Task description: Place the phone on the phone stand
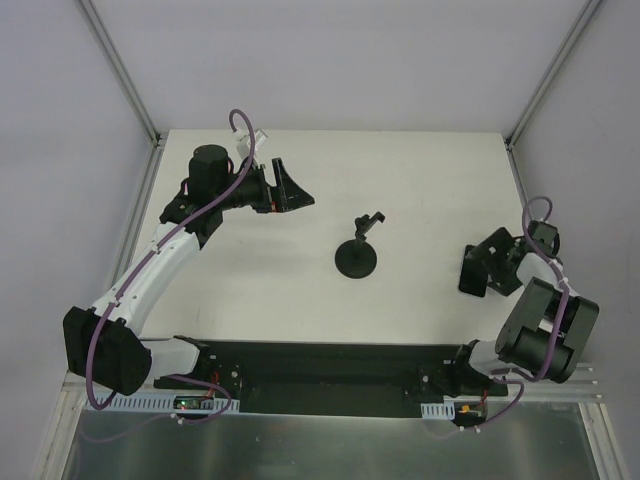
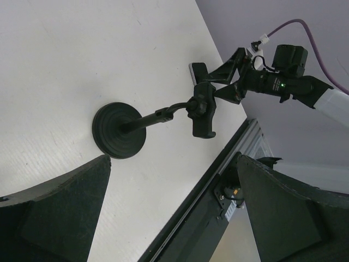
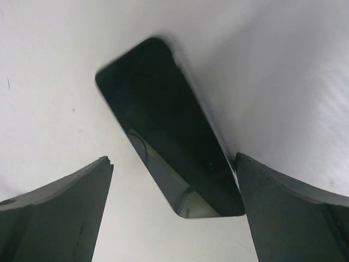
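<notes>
The right gripper (image 3: 173, 159) is hovering spread wide directly over the phone (image 3: 163, 120), which is lying screen-up on the table (image 3: 43, 82), long axis slanting between its fingers (image 3: 54, 207); the left gripper (image 2: 174, 158), also spread and empty, is facing the phone stand (image 2: 121, 130)

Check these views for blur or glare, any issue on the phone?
Right wrist: phone glass shows a faint reflection at its near end, and its far edge is soft. Left wrist: stand sharp, foreground fingers dark and blurred. Top external: even light, only faint shadows, no glare.
</notes>
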Motion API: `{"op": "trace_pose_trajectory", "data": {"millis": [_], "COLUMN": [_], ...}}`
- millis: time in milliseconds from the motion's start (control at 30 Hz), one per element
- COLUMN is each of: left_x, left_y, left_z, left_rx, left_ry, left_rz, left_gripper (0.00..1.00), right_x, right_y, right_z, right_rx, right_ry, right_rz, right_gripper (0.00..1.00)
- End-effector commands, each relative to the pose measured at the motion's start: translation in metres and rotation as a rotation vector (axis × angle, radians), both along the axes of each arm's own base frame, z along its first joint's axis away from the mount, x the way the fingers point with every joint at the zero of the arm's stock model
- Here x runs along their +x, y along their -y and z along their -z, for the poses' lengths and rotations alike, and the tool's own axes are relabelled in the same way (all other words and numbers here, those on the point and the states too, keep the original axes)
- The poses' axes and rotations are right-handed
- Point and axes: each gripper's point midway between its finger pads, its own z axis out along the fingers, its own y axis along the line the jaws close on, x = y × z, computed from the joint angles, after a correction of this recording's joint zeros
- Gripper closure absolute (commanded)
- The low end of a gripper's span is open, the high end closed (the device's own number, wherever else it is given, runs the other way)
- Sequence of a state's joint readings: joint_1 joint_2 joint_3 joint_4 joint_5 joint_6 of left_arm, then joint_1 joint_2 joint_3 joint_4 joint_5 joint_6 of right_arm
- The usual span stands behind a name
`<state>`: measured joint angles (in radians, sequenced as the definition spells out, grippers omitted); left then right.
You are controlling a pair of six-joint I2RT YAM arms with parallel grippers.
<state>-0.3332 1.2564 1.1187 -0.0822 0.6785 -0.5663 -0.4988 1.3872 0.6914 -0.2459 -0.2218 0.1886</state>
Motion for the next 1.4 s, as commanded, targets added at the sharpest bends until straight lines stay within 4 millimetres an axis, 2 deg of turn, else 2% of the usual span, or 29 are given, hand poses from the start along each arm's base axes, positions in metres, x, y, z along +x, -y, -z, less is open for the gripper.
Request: {"op": "trace_pose_trajectory", "data": {"millis": [0,67,167,200,267,333,367,433,467,500,533,567,700,867,967,1033,1133,1167,1300,1333,1367], "left_x": [-0.004,-0.004,-0.004,-0.004,-0.004,-0.004,-0.004,-0.004,-0.004,-0.003,-0.003,-0.003,-0.005,-0.004,-0.004,-0.004,-0.003,-0.003,-0.003,-0.003,-0.002], "left_y": [0.002,0.002,0.003,0.002,0.002,0.001,0.002,0.002,0.001,0.001,0.002,0.002,0.001,0.0,0.001,0.001,0.001,0.0,0.0,0.0,0.0], "left_z": [-0.017,-0.016,-0.016,-0.016,-0.017,-0.018,-0.018,-0.017,-0.017,-0.017,-0.016,-0.016,-0.019,-0.019,-0.019,-0.018,-0.019,-0.019,-0.018,-0.018,-0.018], "left_rx": [-0.028,-0.027,-0.032,-0.032,-0.029,-0.028,-0.028,-0.026,-0.027,-0.025,-0.025,-0.026,-0.028,-0.026,-0.027,-0.027,-0.026,-0.025,-0.022,-0.023,-0.023], "left_ry": [0.067,0.066,0.056,0.056,0.065,0.069,0.068,0.068,0.07,0.069,0.067,0.067,0.073,0.079,0.076,0.071,0.075,0.079,0.077,0.076,0.076], "left_rz": [0.019,0.017,0.026,0.024,0.018,0.017,0.019,0.018,0.018,0.015,0.016,0.018,0.019,0.013,0.014,0.016,0.015,0.013,0.01,0.01,0.009], "left_gripper": [0.02,0.02,0.02,0.02,0.02,0.02,0.02,0.02,0.02,0.02,0.02,0.02,0.02,0.02,0.02,0.02,0.02,0.02,0.02,0.02,0.02], "right_x": [-0.001,0.001,-0.002,-0.003,-0.007,0.003,-0.003,0.009,0.001,0.01,0.01,0.003,0.013,0.016,0.016,0.016,0.018,0.018,0.011,0.013,0.015], "right_y": [-0.036,-0.047,-0.04,-0.032,-0.03,-0.03,-0.033,-0.031,-0.029,-0.024,-0.02,-0.021,-0.022,-0.023,-0.029,-0.034,-0.037,-0.038,-0.039,-0.039,-0.039], "right_z": [-0.01,-0.014,-0.017,-0.018,-0.02,-0.025,-0.023,-0.023,-0.014,-0.022,-0.022,-0.014,-0.006,0.007,0.016,0.02,0.027,0.026,0.029,0.029,0.024], "right_rx": [-0.018,-0.032,-0.129,-0.174,-0.19,-0.16,-0.134,-0.107,-0.107,-0.124,-0.134,-0.126,-0.108,-0.09,-0.061,-0.034,-0.027,-0.024,-0.029,-0.037,-0.041], "right_ry": [-0.031,-0.045,-0.098,-0.119,-0.164,-0.193,-0.243,-0.288,-0.38,-0.389,-0.423,-0.496,-0.492,-0.528,-0.519,-0.513,-0.483,-0.474,-0.475,-0.458,-0.428], "right_rz": [-0.157,-0.202,-0.194,-0.173,-0.155,-0.113,-0.103,-0.078,-0.054,-0.039,-0.026,-0.034,-0.037,-0.039,-0.047,-0.052,-0.055,-0.054,-0.051,-0.052,-0.053], "right_gripper": [0.04,0.04,0.04,0.04,0.04,0.04,0.04,0.04,0.04,0.04,0.04,0.04,0.03,0.03,0.13,0.16,0.31,0.41,0.47,0.5,0.59]}}
